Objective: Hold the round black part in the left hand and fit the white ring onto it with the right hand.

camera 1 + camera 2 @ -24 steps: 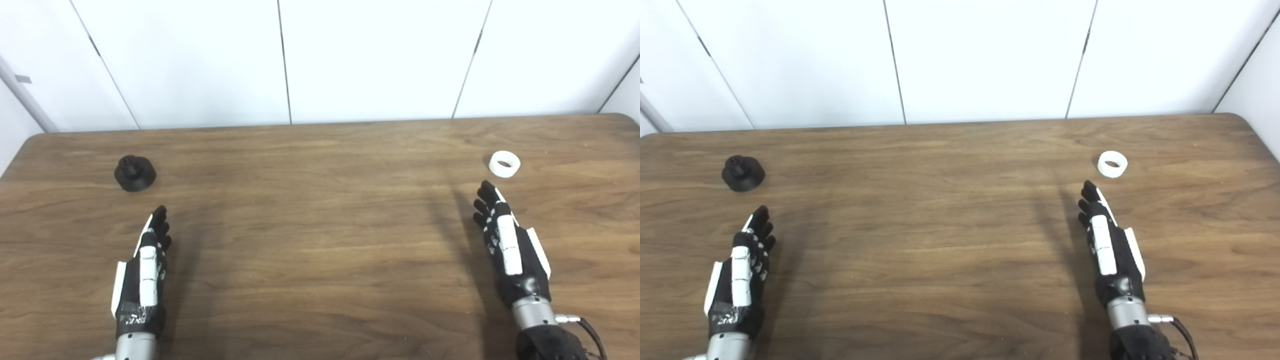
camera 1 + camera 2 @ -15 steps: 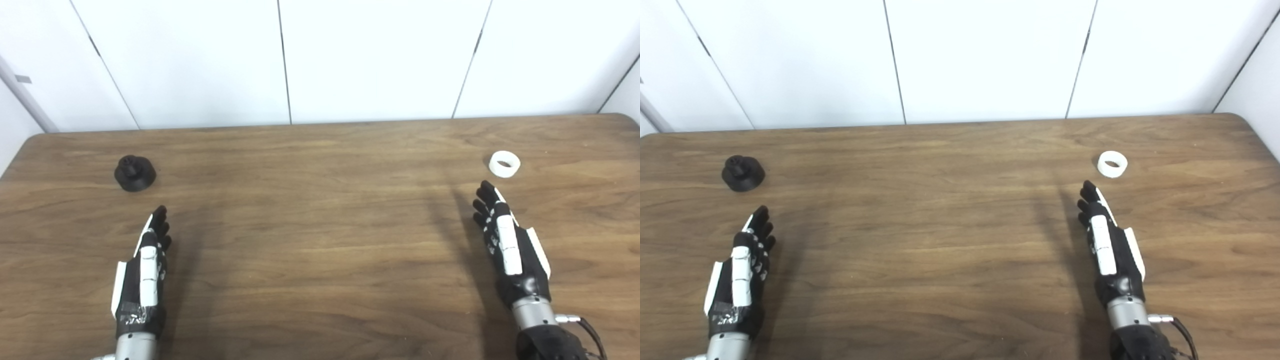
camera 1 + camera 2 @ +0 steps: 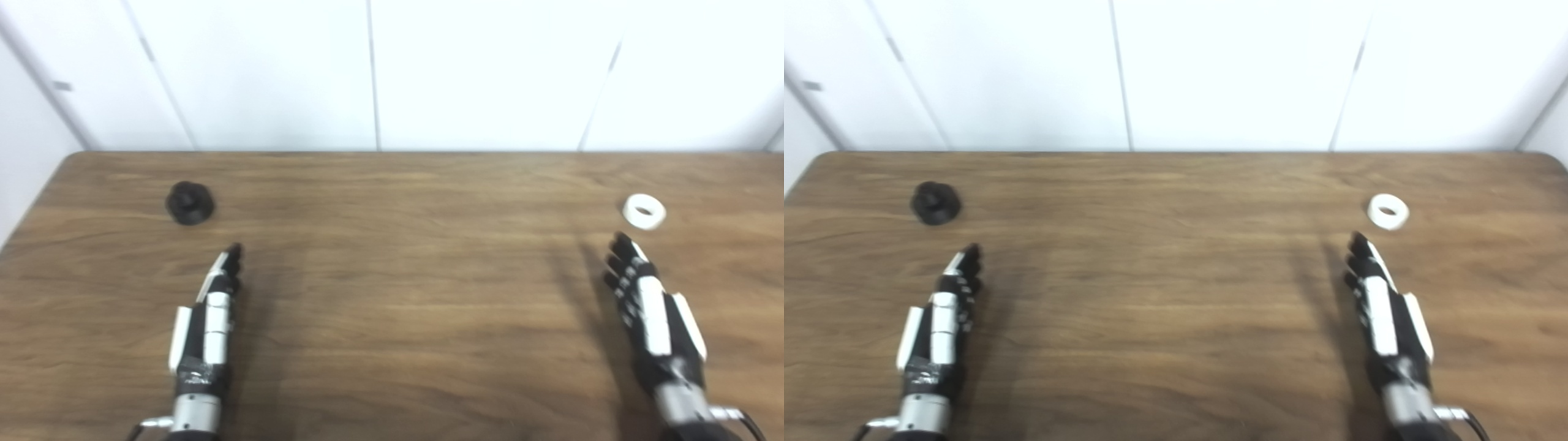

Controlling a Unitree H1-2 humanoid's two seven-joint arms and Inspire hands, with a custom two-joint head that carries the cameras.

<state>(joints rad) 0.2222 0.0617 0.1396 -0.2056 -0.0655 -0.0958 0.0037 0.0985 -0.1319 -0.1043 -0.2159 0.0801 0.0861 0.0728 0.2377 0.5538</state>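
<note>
The round black part (image 3: 190, 203) sits on the wooden table (image 3: 392, 288) at the far left. The white ring (image 3: 644, 211) lies flat at the far right. My left hand (image 3: 211, 312) is open and empty, fingers stretched out, a short way nearer than the black part and right of it. My right hand (image 3: 649, 306) is open and empty, its fingertips just short of the ring, a little to its left. Both hands also show in the right eye view, left hand (image 3: 944, 312) and right hand (image 3: 1381, 306).
White wall panels (image 3: 367, 73) stand behind the table's far edge. The table's left edge (image 3: 37, 202) runs close to the black part. Bare wood lies between the two hands.
The whole picture has shifted right and blurred, so the camera has moved. The hands, black part and ring keep about the same places relative to each other.
</note>
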